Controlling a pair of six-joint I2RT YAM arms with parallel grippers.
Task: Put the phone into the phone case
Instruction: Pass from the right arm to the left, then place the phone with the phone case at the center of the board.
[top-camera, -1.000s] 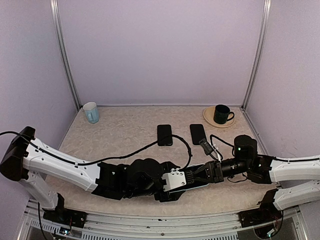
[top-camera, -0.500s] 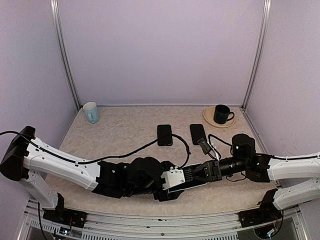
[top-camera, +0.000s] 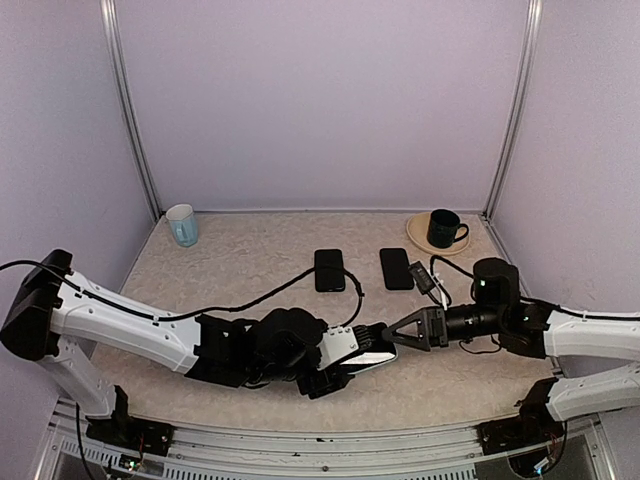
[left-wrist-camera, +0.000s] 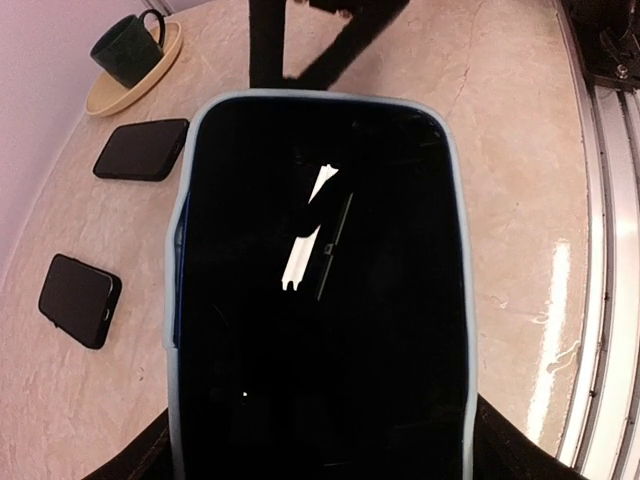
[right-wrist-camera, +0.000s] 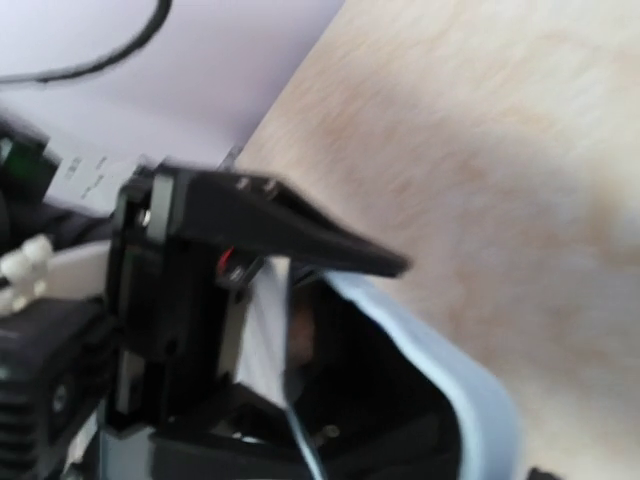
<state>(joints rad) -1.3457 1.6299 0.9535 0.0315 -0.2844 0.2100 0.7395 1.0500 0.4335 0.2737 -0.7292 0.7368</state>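
A phone with a black screen lies inside a light blue phone case and fills the left wrist view. My left gripper is shut on the cased phone across its width, and a dark finger shows at a bottom corner. It holds the phone low over the table's front middle. My right gripper stands open just right of the phone's end, with nothing between its fingers. The right wrist view is blurred and shows the case's blue rim close up.
Two other dark phones lie flat mid-table. A dark green mug stands on a saucer at the back right. A pale blue cup stands at the back left. Cables trail from both arms.
My right gripper has opened and drawn back to the right, off the phone's end. The left gripper still holds the cased phone, shifted slightly left.
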